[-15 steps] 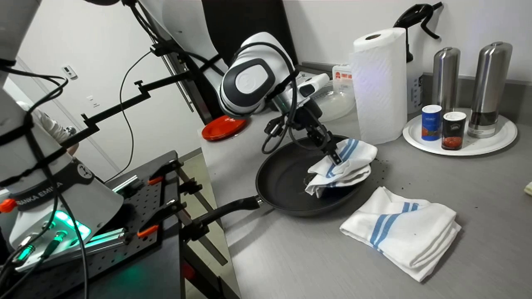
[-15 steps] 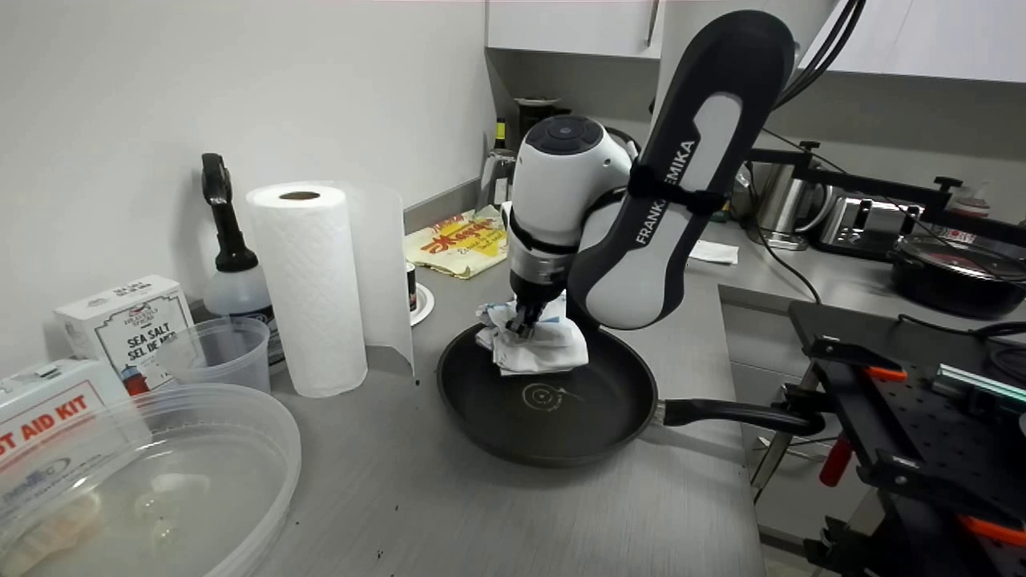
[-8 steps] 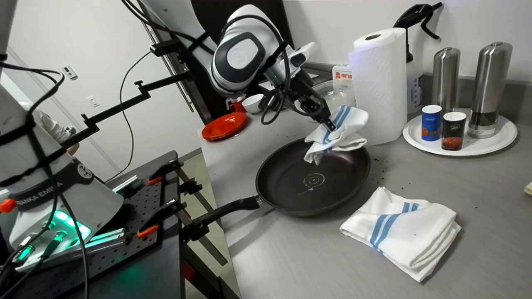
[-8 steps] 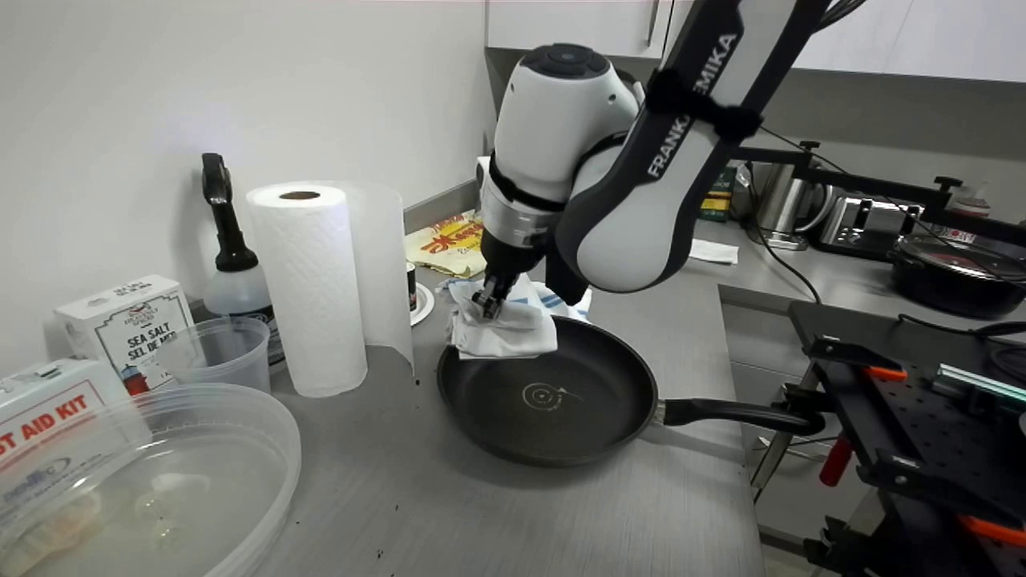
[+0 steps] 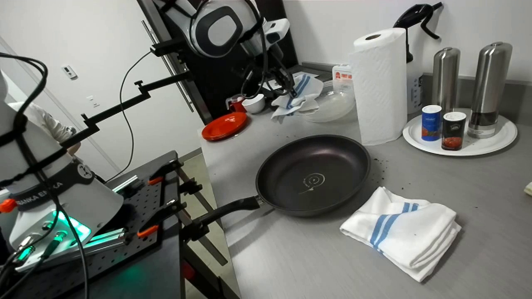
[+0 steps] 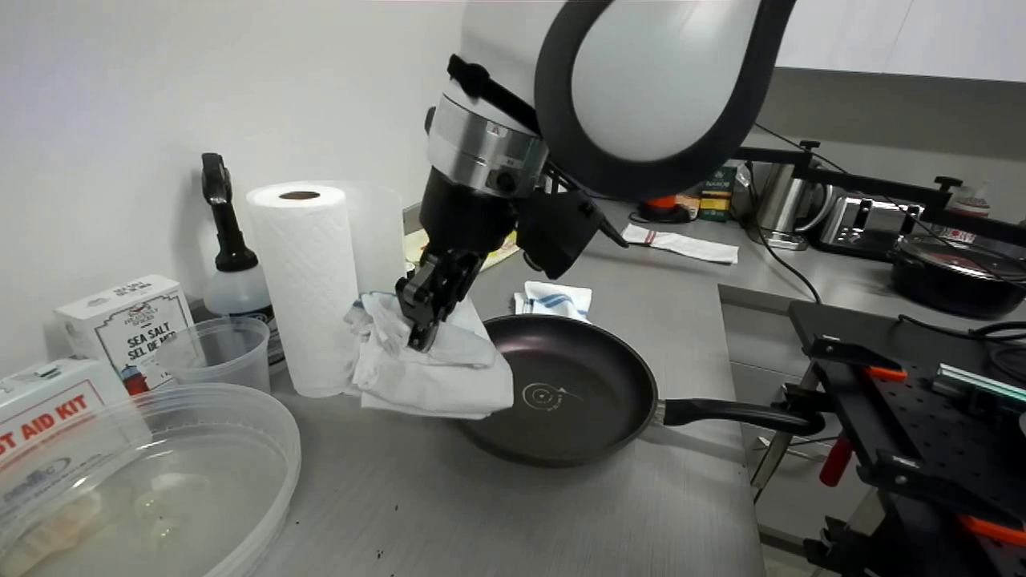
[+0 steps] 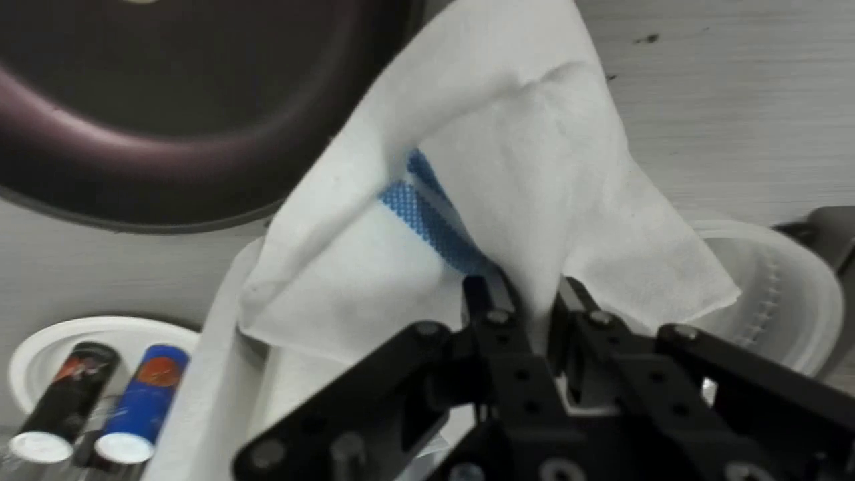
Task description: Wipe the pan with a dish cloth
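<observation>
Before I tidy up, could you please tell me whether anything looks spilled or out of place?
Yes, dark specks lie scattered on the counter beside the pan; they look like spilled crumbs, though I cannot be certain.

Held cloth [image 7: 501, 174]: white, blue stripes. Folded cloth [image 5: 403, 234]: white, paired blue stripes. Pan [image 5: 307, 166]: black, pale circular motif inside. Gripper [image 7: 531, 297]: black. Counter [image 5: 299, 261]: grey. Paper roll [image 5: 380, 91]: white. Blue can [image 5: 431, 123] and black can [image 5: 453, 132]: white lids.
</observation>
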You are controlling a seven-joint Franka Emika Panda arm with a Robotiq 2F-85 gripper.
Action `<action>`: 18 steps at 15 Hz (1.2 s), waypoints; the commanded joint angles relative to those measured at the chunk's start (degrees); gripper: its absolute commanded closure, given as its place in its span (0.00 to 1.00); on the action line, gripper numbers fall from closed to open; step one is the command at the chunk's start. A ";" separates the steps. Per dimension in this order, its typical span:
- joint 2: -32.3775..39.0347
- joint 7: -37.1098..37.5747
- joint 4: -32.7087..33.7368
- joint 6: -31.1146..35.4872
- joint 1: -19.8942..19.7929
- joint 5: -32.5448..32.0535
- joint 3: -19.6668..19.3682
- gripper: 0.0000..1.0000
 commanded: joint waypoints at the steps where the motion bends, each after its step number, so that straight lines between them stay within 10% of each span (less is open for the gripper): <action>1: 0.72 -7.22 0.51 -3.69 -10.44 7.68 15.50 0.96; 5: 5.93 -5.71 1.50 -5.22 -12.39 6.36 20.82 0.96; 18: 19.36 -4.12 8.80 -6.39 -10.39 4.06 19.31 0.96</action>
